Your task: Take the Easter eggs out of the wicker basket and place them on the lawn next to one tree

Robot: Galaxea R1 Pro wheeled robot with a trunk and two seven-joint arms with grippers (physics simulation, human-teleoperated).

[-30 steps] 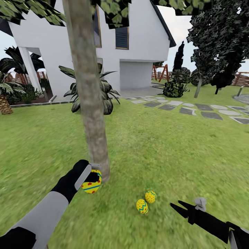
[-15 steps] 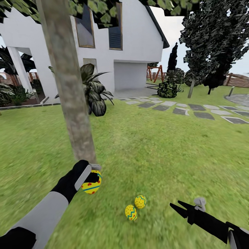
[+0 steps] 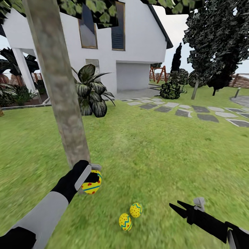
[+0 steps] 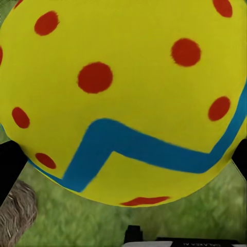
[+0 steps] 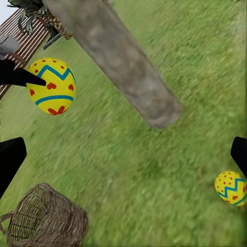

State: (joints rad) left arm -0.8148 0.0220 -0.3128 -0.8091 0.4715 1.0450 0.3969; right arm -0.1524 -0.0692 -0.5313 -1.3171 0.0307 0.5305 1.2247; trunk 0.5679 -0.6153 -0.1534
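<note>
**At the tree's foot: third egg in hand**

On the lawn (image 3: 155,148) beside the tree (image 3: 58,90), the left gripper (image 3: 92,173) clasps one Easter egg (image 3: 92,184). Two eggs (image 3: 130,215) lie nearby. The right gripper (image 3: 174,206) hovers spread, empty. The wicker basket (image 5: 46,218) sits apart.

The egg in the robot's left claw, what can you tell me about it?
The egg is yellow with red dots and a blue zigzag band, smooth and glossy-looking. The left claw pinches it from above, holding it off the lawn just beside the tree trunk's base. Nothing else touches it.
</note>
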